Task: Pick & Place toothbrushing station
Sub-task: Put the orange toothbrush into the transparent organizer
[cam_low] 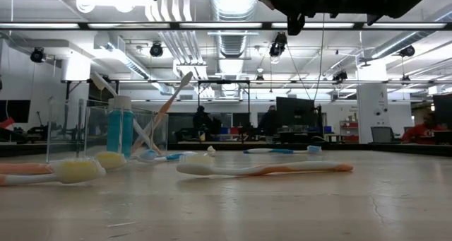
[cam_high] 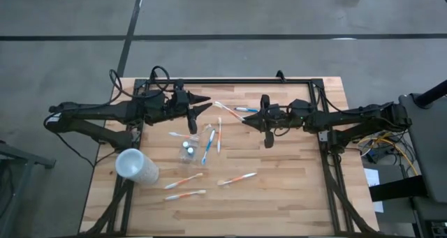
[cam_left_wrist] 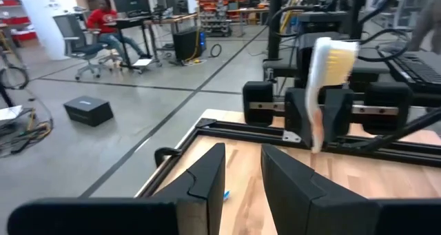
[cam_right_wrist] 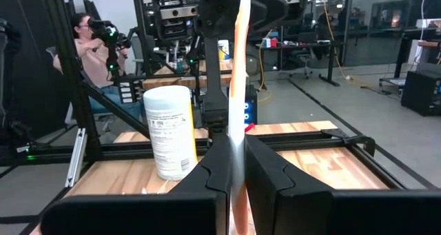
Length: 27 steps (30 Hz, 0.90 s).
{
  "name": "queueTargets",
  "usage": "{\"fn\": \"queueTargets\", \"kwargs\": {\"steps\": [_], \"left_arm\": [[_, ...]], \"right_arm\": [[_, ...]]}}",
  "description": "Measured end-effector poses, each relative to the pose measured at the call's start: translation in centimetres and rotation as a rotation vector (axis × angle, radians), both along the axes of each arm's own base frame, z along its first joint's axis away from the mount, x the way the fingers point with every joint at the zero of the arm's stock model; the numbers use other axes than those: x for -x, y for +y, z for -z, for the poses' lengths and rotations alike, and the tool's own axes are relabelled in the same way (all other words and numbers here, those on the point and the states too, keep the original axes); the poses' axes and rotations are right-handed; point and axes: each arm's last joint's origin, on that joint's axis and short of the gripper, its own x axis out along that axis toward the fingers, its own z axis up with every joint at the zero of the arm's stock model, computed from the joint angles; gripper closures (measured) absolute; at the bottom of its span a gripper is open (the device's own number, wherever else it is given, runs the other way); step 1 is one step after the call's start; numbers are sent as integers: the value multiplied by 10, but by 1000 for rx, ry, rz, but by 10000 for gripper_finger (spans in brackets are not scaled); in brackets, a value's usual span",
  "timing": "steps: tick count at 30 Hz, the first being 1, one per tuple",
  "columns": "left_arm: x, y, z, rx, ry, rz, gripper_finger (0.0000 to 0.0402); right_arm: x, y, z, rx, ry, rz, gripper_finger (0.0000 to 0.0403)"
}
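Overhead, we see the right gripper raised over the table's far middle, clamped on a white-orange toothbrush that juts toward the left gripper. Below and between the two grippers stands the clear tumbler with two small blue bottles inside; more toothbrushes lie scattered nearer the front edge, and a white canister stands on the near side of the left arm.

At table height, we find the tumbler upright with a brush leaning in it, an orange-handled brush lying flat in front.

From the left wrist, the fingers stand apart and empty, the held brush's bristle head up ahead of them.

From the right wrist, the fingers pinch the handle mid-shaft, the brush rising straight out ahead.

We judge these brushes light, stiff and smooth, liable to pivot in a pinch; the mid-handle is the sound hold. The tumbler looks tippable.
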Motion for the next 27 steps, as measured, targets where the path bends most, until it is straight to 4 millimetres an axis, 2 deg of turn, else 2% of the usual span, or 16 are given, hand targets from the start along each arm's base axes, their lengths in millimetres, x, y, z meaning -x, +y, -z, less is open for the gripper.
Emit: {"fn": "queueTargets", "kwargs": {"steps": [18, 24, 27], "left_arm": [[0, 0, 0, 60, -23, -22, 303], [0, 2, 0, -33, 12, -35, 303], [0, 2, 0, -18, 7, -35, 303]], "right_arm": [[0, 0, 1, -1, 8, 0, 385], [0, 0, 1, -1, 10, 0, 385], [0, 0, 1, -1, 10, 0, 385]]}}
